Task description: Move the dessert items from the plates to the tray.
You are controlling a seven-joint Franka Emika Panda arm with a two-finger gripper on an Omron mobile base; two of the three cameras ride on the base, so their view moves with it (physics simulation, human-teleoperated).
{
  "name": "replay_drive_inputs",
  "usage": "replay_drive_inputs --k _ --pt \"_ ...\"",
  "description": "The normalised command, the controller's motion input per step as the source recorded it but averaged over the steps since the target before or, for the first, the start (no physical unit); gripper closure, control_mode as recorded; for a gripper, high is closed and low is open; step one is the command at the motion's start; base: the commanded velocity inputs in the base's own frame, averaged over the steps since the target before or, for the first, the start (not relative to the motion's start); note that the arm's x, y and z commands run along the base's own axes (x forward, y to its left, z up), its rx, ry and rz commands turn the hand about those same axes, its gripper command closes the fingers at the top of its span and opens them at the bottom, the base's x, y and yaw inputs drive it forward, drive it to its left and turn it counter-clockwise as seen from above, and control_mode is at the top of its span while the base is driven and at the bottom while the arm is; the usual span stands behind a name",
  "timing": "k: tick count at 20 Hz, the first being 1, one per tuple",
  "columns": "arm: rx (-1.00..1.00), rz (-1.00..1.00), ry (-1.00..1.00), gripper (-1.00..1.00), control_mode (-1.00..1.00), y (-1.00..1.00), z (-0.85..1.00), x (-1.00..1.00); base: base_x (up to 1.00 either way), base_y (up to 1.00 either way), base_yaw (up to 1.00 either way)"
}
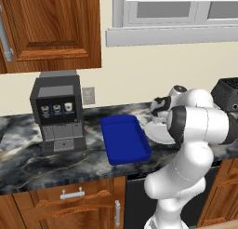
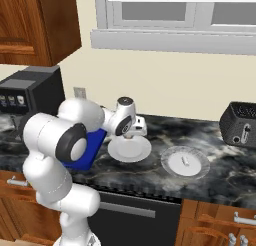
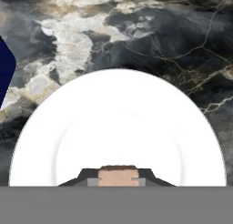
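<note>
- The tan dessert piece point(image 3: 118, 174) sits between the two dark fingertips point(image 3: 86, 176) of the claw point(image 3: 118, 178), which is pressed together on it, pinching it from both sides.
- In the hand view the claw hangs over the white plate point(image 3: 118, 123), with the pinched piece near that plate's middle; whether the piece touches the plate or is clear of it cannot be told.
- The white plate point(image 2: 131, 151) lies on the dark marbled table point(image 2: 150, 176), just right of the blue tray point(image 1: 124, 138).
- In the right base view the claw point(image 2: 131, 136) points down right above the white plate, the arm's wrist bent over it.
- The blue tray is rectangular with low walls; nothing shows on the part of its floor that can be seen in the left base view.
- The pale grey plate point(image 2: 185, 162) with a raised rim lies to the right of the white one, apart from it, and carries the small white stick point(image 2: 184, 160) near its middle.
- A black and grey coffee machine point(image 1: 58, 111) stands on the table left of the tray.
- A dark toaster point(image 2: 240, 124) stands at the far right, behind the grey plate.
</note>
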Motion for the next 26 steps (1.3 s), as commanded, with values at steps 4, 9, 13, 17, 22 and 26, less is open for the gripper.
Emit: replay_drive_inputs --k 4,9,13,17,22,26 --pt "0.00 0.00 0.00 1.00 -1.00 0.21 0.27 -0.30 0.00 0.00 0.00" --pt "0.01 0.00 0.00 1.00 -1.00 0.52 0.06 -0.16 0.00 0.00 0.00" --pt "0.04 0.01 -0.06 1.00 -1.00 0.66 0.00 -0.04 0.00 0.00 0.00" --pt "0.02 0.00 -0.06 1.00 -1.00 0.67 0.01 0.00 0.00 0.00 0.00" --pt "0.02 0.00 -0.04 1.00 -1.00 0.73 0.00 0.00 0.00 0.00 0.00" --pt "0.00 0.00 0.00 1.00 -1.00 0.72 0.00 0.00 0.00 0.00 0.00"
